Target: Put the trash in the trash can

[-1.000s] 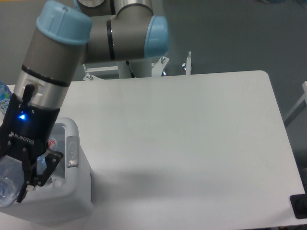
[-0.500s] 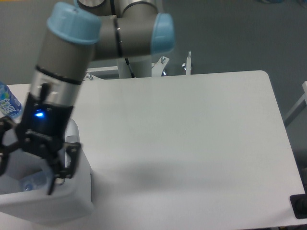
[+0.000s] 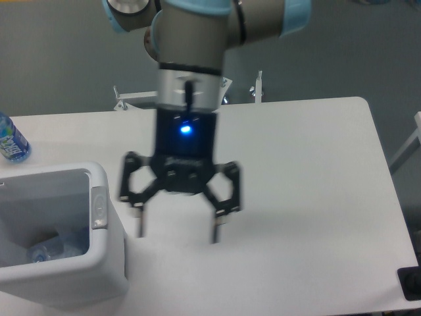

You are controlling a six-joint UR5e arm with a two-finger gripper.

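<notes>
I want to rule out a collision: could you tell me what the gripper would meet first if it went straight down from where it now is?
Most likely the bare white table: the open gripper points at a slant with nothing between or under its fingers, and the trash can lies off to its side.

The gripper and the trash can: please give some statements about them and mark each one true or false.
1. The gripper has its jaws wide open. True.
2. The gripper holds a bottle. False: nothing is between the jaws.
3. A clear bottle lies inside the trash can. True.
4. The blue-label bottle is in the trash can. False: it stands on the table, behind the can.
5. The gripper is above the trash can. False: it is over the bare table, to the right of it.
</notes>
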